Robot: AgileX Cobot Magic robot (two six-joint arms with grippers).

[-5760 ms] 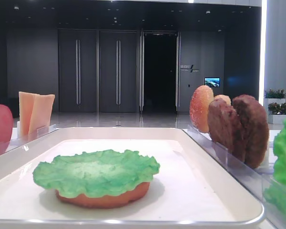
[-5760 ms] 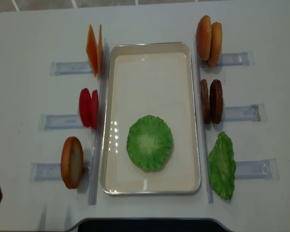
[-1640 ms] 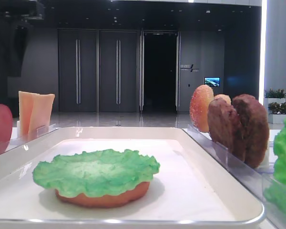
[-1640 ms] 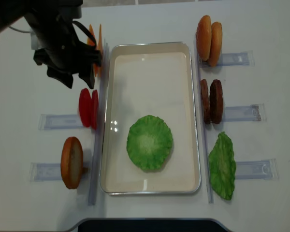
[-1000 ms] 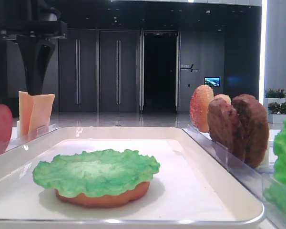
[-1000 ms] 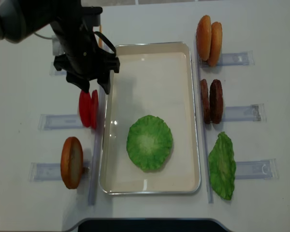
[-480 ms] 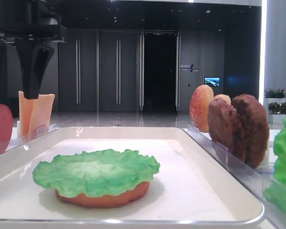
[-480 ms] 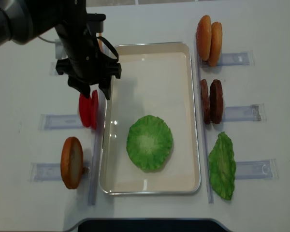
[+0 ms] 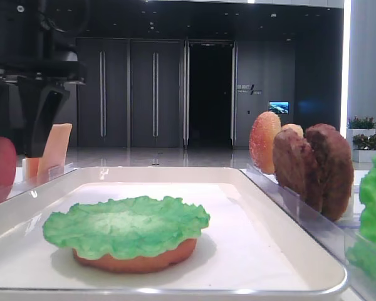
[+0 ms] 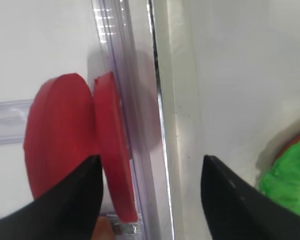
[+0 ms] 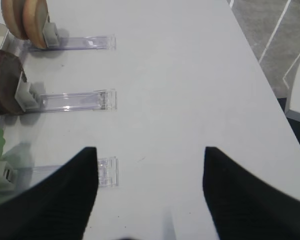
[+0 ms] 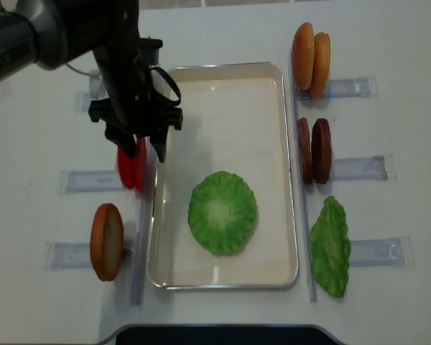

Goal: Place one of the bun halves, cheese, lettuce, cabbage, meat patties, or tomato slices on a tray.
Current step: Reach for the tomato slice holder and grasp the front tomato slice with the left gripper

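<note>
The left hand [image 12: 138,152] hangs open, its two black fingers [image 10: 65,200] spread wide with nothing between them. Right under it stand the two tomato slices [image 12: 131,167], red and round, up on their edges in a clear rack [image 12: 93,180] on the white desk [image 12: 50,43]. In the left wrist view the nearer slice [image 10: 112,160] sits in the gap between the fingers, and the other slice [image 10: 60,135] is just beside it on the outer side. I cannot tell if a finger touches a slice.

Just past the hand's inner finger is the rim of the white tray [image 12: 223,100]. On the tray, a little way from the hand, lies a green lettuce [image 12: 223,211] leaf on top of an orange bun half [image 9: 138,260]. The leaf covers the bun, so only its edge shows from the side.

Behind the hand, mostly hidden by the black arm, are the pale orange cheese [image 9: 55,147] slices. On the other side of the hand, near the front edge of the desk, another bun half [image 12: 106,241] stands in its own rack.

Far across the tray from the hand are two bun halves [image 12: 310,59], then two dark brown meat patties [image 12: 314,151], then a second green leaf [image 12: 330,246].

The right hand [image 11: 150,195] is open too and holds nothing. It hovers over bare desk, with the racks of buns and patties off to its side.
</note>
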